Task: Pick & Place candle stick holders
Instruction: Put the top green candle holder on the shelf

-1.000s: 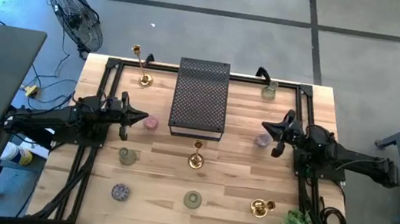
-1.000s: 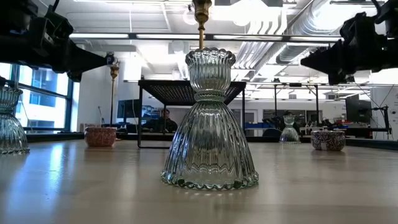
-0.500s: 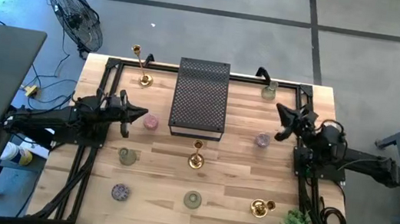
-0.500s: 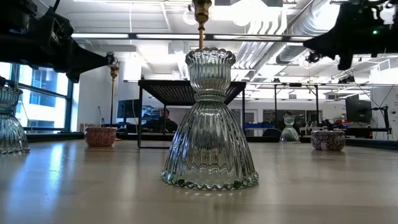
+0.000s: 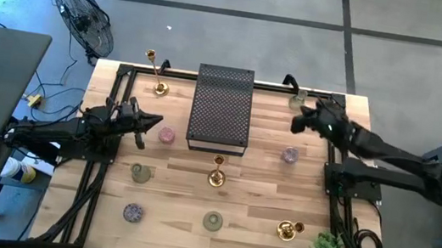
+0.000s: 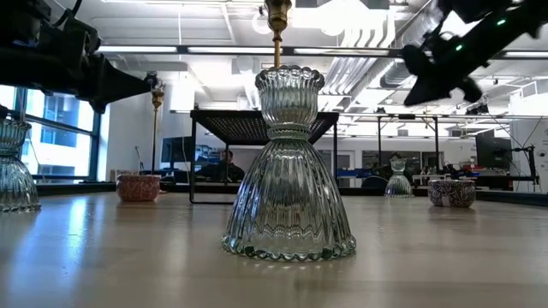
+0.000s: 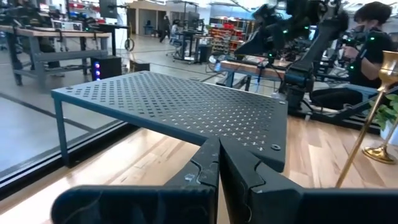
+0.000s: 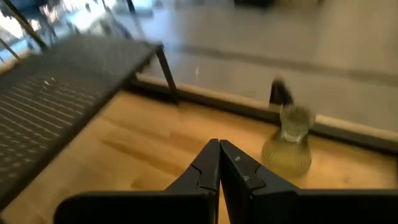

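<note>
High view: right end effector (image 5: 296, 123) closed, empty, near ribbed green glass holder (image 5: 297, 101) right of perforated box (image 5: 222, 109); left end effector (image 5: 155, 120) closed.

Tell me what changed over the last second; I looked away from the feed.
The right claw, shut and empty, swung from beside the pink-purple cup toward the table's far edge, nearing the green glass holder. The left claw, shut, barely shifted near the dotted box. No holders moved.

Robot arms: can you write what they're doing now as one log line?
right gripper: shut, empty, raised near green holder | left gripper: shut, empty, waiting beside pink holder
</note>
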